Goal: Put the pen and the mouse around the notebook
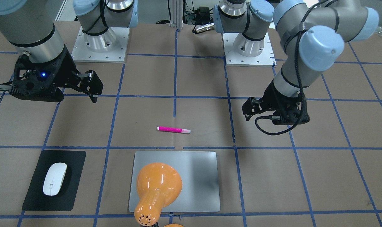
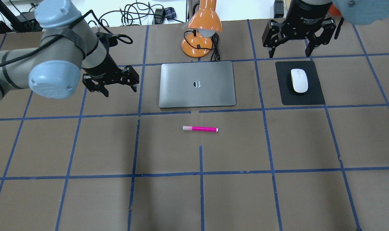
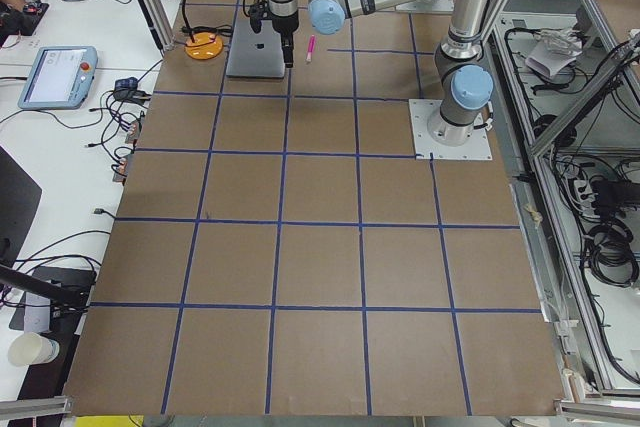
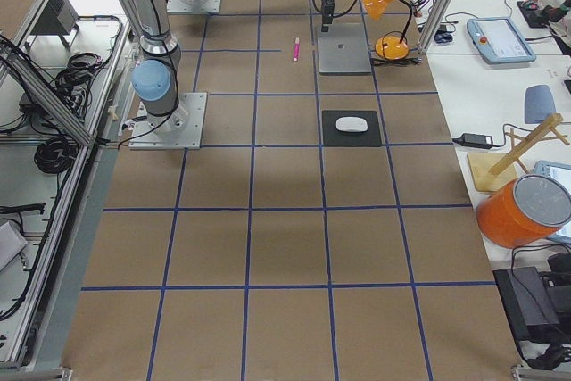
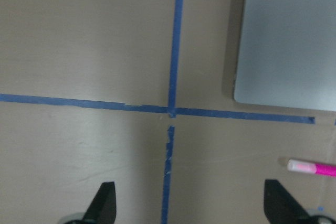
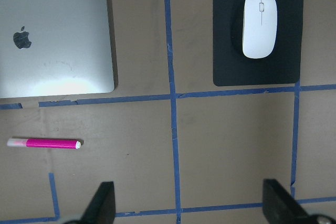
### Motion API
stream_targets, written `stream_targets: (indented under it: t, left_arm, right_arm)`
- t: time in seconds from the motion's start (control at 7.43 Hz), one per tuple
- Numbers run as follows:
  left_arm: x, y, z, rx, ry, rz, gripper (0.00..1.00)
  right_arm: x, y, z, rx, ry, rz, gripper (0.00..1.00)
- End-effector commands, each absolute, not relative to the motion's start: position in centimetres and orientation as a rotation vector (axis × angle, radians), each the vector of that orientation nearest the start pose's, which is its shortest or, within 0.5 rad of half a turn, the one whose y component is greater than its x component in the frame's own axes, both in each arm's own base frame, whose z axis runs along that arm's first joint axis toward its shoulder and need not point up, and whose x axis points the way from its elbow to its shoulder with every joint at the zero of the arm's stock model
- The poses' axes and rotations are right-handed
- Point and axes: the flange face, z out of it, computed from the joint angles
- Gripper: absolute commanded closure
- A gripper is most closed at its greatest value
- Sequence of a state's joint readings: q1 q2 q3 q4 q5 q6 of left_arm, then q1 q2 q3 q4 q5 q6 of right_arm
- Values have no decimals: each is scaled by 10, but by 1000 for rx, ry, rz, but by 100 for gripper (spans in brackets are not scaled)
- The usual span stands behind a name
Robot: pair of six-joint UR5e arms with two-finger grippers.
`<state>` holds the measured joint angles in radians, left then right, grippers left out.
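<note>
Going by the overhead view here. The notebook [image 2: 197, 84] lies flat and closed near the far middle of the table [image 2: 85, 199], logo up. The pen [image 2: 200, 129] is on the table at 6 o'clock from it, near but not touching, with a blue tape line between them. It lies sideways and its pale cap points to 9 o'clock.

The mouse [image 2: 299, 81] sits on a black mat [image 2: 313, 96], out at 3 o'clock from the notebook and well apart from it. An orange desk lamp [image 2: 200, 29] stands at 12 o'clock from the notebook, just behind its far edge.

The left gripper [image 2: 119, 90] hangs at 9 o'clock from the notebook, fingers spread wide with nothing between them. The right gripper [image 2: 290, 55] is at 12 o'clock from the mat, jaws also released and holding nothing. Neither one touches the pen or the mouse.
</note>
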<state>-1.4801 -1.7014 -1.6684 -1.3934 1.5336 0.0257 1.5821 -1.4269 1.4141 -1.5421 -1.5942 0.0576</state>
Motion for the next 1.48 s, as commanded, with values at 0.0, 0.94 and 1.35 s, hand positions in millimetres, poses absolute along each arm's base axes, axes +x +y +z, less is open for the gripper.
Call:
stream_targets:
  t: [0.0, 0.94, 1.35]
  left_arm:
    - [-83, -518, 444, -70, 3170, 161, 0]
    - [-81, -500, 462, -69, 3131, 138, 0]
    - [-81, -500, 462, -66, 3133, 138, 0]
  right_arm:
    - [142, -549, 486, 65, 3106, 21, 0]
    - [142, -555, 506, -11, 3201, -44, 0]
    - [146, -562, 493, -2, 3134, -2, 0]
